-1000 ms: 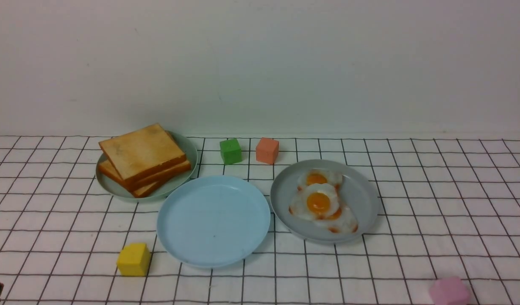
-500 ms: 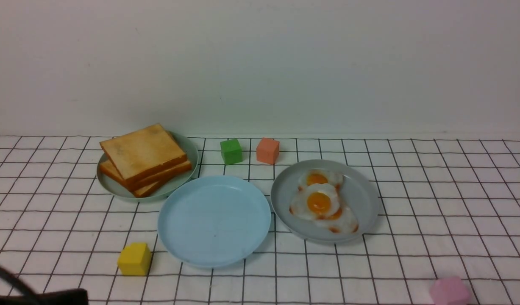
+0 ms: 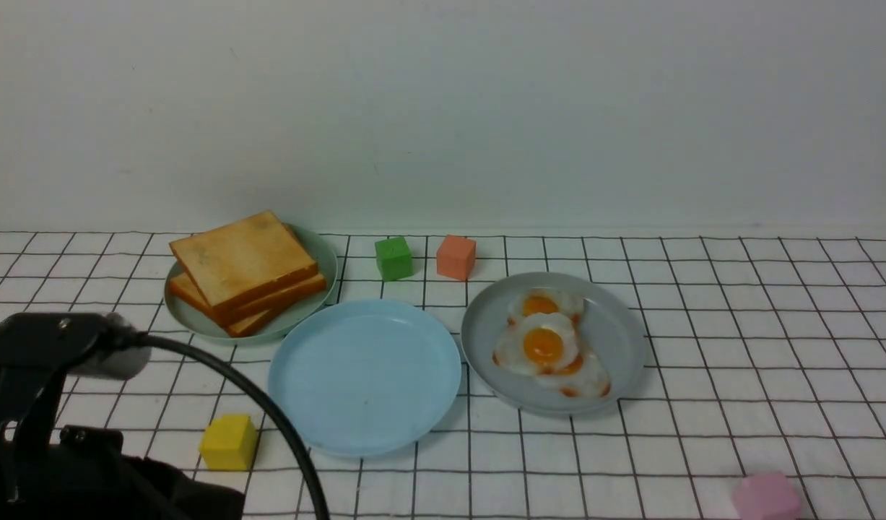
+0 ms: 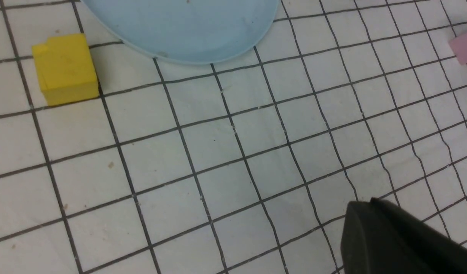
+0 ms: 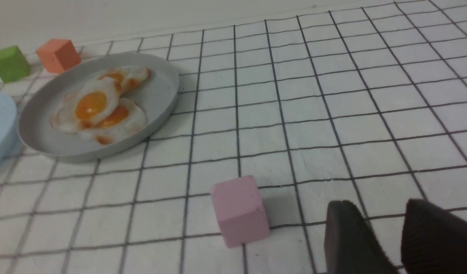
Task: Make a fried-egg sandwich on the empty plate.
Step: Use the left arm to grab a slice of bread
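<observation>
Step in hand: opening of the task, nothing assembled; the empty plate [image 3: 364, 375] sits bare at the middle of the checked cloth [image 3: 739, 375], and no fried-egg sandwich exists yet.

Left gripper [image 4: 370, 224]: clenched on nothing, well above bare cloth on the near side of the empty plate; its arm [image 3: 53, 433] rises at the near left of that plate. Right gripper [image 5: 389, 232]: fingers parted, nothing between them, near the cloth well to the near right of the empty plate.

Parts: toast stack [image 3: 244, 263] on the pale green plate [image 3: 330, 278], just behind and left of the empty plate; fried eggs [image 3: 543, 345], overlapping, on the grey plate [image 3: 619, 332] just to its right.

Judged next move: left arm goes to the top toast slice; jaws must part first, then take one slice by an edge without dragging the one beneath.

Surroundings: yellow block [image 3: 228, 441] just beside the empty plate's near-left rim, close to the left arm's route; green block [image 3: 393, 258] and orange block [image 3: 455, 256] behind the plate, clear of the path; pink block [image 5: 239, 211] beside the right gripper, likely in its way toward the eggs.
</observation>
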Action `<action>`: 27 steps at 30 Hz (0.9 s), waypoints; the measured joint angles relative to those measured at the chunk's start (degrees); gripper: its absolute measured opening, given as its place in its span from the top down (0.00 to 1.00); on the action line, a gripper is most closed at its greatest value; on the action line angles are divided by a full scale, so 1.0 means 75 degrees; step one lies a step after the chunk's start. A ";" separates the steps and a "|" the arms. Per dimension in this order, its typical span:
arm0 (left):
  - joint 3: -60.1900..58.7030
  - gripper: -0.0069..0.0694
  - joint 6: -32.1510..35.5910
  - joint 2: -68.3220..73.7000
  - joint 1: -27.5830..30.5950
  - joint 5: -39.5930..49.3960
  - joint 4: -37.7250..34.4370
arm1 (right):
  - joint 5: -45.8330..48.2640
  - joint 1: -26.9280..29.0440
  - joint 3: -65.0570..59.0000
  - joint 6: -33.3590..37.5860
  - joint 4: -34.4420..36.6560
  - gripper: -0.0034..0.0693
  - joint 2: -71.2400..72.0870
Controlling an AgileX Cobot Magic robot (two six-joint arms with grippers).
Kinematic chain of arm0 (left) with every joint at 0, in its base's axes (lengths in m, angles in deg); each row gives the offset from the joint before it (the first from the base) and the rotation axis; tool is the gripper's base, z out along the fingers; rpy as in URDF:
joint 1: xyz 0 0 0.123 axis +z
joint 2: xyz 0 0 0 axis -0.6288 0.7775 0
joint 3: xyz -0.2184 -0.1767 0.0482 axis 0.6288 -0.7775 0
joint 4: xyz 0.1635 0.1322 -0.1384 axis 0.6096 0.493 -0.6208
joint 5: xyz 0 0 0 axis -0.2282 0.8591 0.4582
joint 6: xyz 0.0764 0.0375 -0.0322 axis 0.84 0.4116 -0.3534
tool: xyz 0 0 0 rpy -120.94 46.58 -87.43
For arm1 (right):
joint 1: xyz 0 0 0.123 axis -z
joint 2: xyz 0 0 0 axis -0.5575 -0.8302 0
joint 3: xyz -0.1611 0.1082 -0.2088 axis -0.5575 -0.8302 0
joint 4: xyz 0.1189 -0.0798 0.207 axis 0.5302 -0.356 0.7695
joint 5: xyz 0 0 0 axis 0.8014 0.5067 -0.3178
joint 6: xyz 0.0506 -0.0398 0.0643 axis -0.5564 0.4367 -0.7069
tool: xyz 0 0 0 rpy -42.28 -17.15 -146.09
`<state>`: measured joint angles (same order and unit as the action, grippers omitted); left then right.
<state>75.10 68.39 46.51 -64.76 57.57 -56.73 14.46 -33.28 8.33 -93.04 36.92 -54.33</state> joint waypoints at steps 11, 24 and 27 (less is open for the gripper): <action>0.1024 0.92 0.0062 0.1321 0.0000 0.0142 0.0077 | -0.1725 0.0000 0.0223 -0.1005 0.2969 0.69 0.0000; 0.3943 0.92 0.0461 0.4648 0.1007 0.0989 0.1223 | 0.5316 -0.0181 0.5836 0.2969 0.2965 0.96 -0.4239; 0.4657 0.92 0.0832 0.5238 0.1529 0.0972 0.1293 | 0.5405 -0.0440 0.6210 0.3368 0.3203 0.95 -0.4572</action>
<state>110.03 74.63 85.80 -53.29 64.87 -47.03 54.99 -36.58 54.91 -67.78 60.94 -88.62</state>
